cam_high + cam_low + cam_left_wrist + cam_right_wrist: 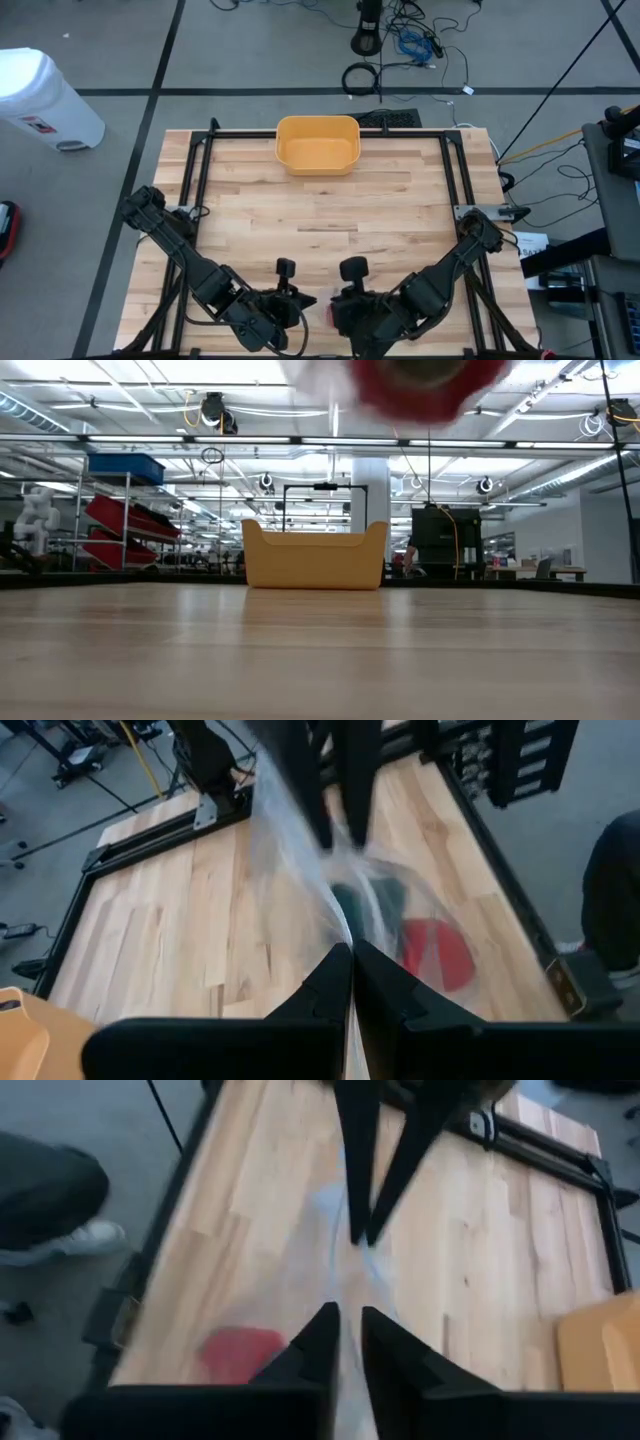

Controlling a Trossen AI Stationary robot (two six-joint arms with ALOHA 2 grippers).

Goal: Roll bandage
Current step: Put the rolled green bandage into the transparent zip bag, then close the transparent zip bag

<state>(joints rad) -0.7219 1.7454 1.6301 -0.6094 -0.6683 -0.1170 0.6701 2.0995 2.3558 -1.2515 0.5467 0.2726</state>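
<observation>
Holding a clear plastic bag between both tools, low in the high view near the desk's (pixel 330 215) front edge.

Left tool (pixel 352 952) is clenched on the bag; right tool (pixel 347 1315) has its fingers slightly parted around it. A red roll (pixel 437 952) hangs beneath them. The yellow bin (pixel 317 143) stands at top centre.
</observation>
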